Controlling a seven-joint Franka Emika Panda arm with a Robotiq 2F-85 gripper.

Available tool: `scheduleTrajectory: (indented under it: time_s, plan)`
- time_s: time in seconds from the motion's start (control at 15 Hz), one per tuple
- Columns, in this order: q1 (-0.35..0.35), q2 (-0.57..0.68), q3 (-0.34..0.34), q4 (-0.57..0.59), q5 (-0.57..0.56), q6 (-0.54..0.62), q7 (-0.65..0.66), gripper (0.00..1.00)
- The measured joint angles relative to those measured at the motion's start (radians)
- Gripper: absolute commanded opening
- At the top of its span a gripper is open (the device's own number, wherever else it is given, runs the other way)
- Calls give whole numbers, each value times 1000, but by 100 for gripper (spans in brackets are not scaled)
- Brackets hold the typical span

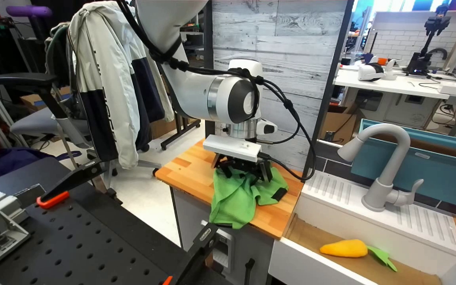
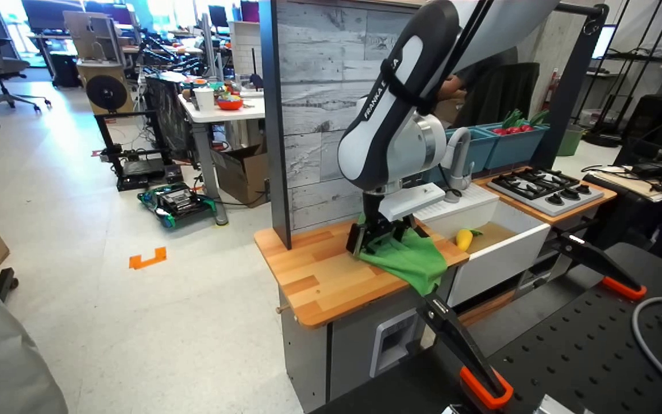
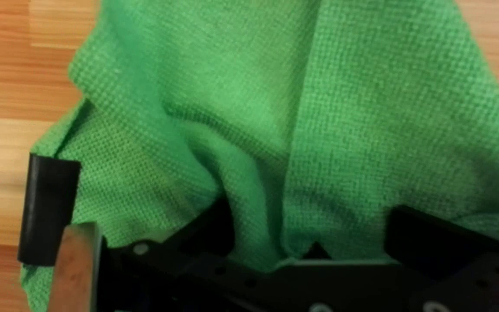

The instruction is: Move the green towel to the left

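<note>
Wrist view crops one of the fingers (image 3: 74,271); they stand wide apart, holding nothing; green towel (image 3: 362,125) lies beneath, contact unclear.

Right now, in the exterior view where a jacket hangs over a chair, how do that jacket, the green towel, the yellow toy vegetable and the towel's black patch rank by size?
From largest to smallest:
1. White-and-navy jacket
2. Green towel, visible part
3. Yellow toy vegetable
4. Black patch

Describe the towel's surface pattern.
The towel has a fine, grid-like weave in green, clearest in the wrist view.
</note>
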Motion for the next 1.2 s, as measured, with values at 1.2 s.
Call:
scheduleTrajectory:
  time_s: [1.2]
  plan:
    - [142, 14, 23, 33, -23, -8, 0, 100]
